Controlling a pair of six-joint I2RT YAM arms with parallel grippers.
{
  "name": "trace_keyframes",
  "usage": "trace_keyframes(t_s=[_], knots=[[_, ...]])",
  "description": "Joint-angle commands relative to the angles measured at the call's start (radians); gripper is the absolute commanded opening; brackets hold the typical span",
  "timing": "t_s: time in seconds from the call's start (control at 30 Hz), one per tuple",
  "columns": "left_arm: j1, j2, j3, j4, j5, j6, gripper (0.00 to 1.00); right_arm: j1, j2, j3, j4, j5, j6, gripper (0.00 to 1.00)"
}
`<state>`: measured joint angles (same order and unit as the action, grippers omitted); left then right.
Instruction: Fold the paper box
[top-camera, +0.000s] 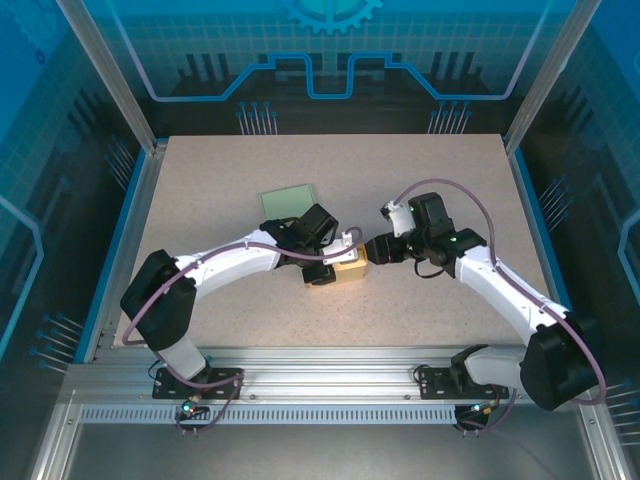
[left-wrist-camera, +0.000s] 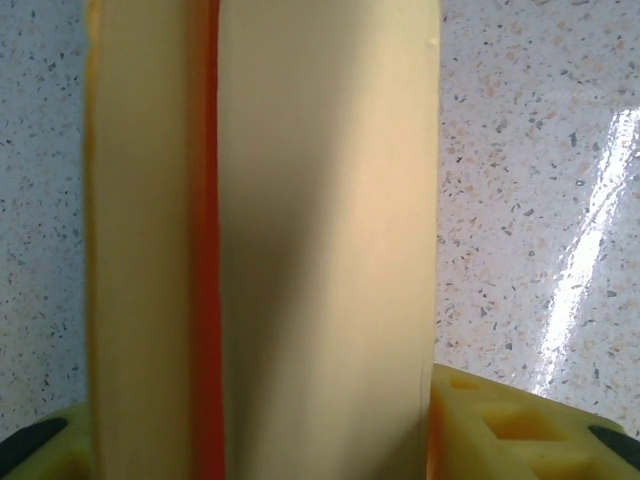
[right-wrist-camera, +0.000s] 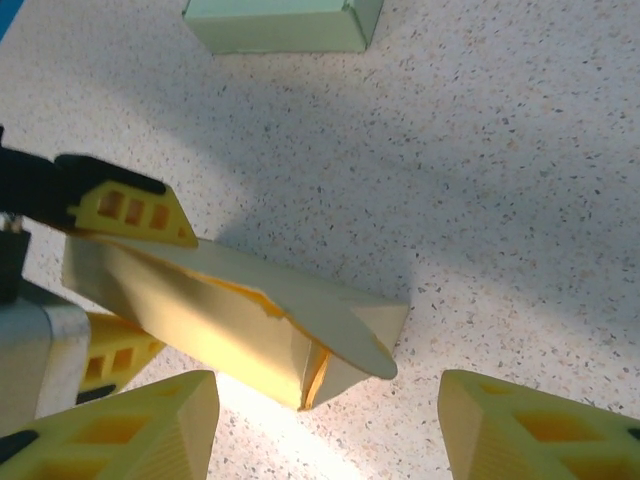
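Right wrist view: the right gripper (right-wrist-camera: 330, 405) stands spread, close by one end of the pale yellow, partly folded paper box (right-wrist-camera: 230, 320). The left gripper (top-camera: 331, 263) pinches the box's other end. The box sits near the middle of the speckled beige table (top-camera: 450, 180). A flat pale green paper box (top-camera: 288, 200) lies nearer the far edge. Blue patterned panels in aluminium frames (top-camera: 110, 80) wall the table.
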<state>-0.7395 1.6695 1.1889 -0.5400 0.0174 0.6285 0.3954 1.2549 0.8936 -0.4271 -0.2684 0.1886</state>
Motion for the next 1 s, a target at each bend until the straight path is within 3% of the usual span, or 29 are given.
trace_keyframes(t_s=[0.0,0.43,0.97], knots=[[0.011,0.013,0.022,-0.003,0.038,0.016,0.51,0.017,0.032,0.017,-0.018,0.013,-0.053,0.61],[0.012,0.032,0.036,-0.015,0.036,0.023,0.51,0.046,0.122,0.071,-0.014,0.042,-0.073,0.47],[0.013,0.058,0.041,0.014,0.012,0.005,0.51,0.079,0.159,0.133,-0.073,0.060,0.023,0.09]])
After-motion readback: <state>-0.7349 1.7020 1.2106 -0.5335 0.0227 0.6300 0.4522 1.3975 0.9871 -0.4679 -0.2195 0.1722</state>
